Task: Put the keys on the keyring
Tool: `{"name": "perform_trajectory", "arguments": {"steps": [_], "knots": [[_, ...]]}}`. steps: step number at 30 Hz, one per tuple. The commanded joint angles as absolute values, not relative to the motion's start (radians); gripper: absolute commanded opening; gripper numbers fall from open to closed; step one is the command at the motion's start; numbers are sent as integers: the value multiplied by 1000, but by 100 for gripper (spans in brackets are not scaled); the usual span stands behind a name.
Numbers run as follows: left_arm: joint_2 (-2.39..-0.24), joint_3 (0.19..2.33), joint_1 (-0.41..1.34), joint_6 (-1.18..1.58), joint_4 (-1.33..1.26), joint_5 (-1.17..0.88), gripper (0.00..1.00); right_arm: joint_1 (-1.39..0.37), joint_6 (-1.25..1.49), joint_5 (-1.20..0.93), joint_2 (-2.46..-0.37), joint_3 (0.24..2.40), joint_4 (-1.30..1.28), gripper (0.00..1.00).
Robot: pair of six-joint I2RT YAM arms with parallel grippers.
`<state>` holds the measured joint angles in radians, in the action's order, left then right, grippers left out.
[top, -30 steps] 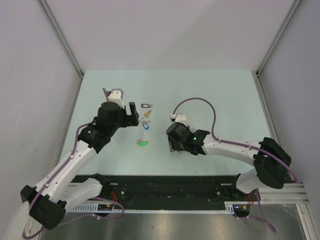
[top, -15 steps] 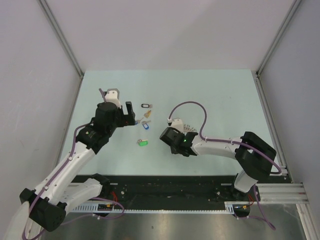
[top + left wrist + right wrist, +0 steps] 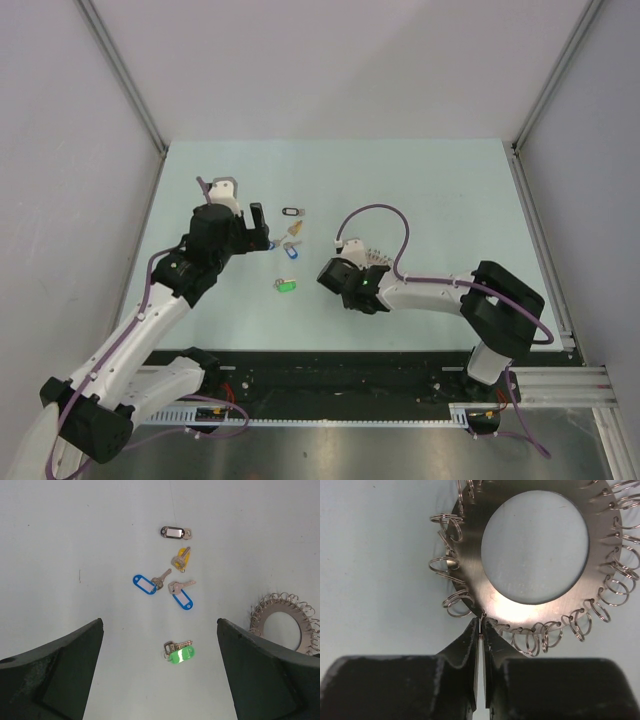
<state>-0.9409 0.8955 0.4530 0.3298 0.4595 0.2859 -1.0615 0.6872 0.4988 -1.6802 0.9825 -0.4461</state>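
Observation:
Several keys lie loose on the pale table: one with a black tag (image 3: 176,532), one with a yellow tag (image 3: 182,559), two with blue tags (image 3: 145,584), and one with a green tag (image 3: 181,654). My left gripper (image 3: 160,627) hangs wide open above them. The keyring (image 3: 540,614), a flat silver ring rimmed with small wire loops, lies to the right (image 3: 374,257). My right gripper (image 3: 480,626) is shut on one small loop at its near rim.
Grey walls (image 3: 90,150) close the table in on the left, back and right. A black rail (image 3: 340,375) runs along the near edge between the arm bases. A purple cable (image 3: 385,212) arches over the right wrist.
My right gripper has closed onto a loop of the keyring, and the right wrist has shifted slightly left. The left arm drew back a little to the left and stays open.

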Motion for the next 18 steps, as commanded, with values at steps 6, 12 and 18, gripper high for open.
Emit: {"name": "perform_trajectory", "arguments": {"steps": [6, 12, 18], "knots": [[-950, 897, 431, 307, 453, 244, 100, -1065, 683, 592, -1646, 1012, -505, 0], [-939, 884, 428, 290, 411, 169, 100, -1065, 552, 586, -1542, 959, -399, 0], [-914, 845, 428, 242, 316, -70, 100, -1048, 353, 592, -1309, 858, -207, 0]]}}
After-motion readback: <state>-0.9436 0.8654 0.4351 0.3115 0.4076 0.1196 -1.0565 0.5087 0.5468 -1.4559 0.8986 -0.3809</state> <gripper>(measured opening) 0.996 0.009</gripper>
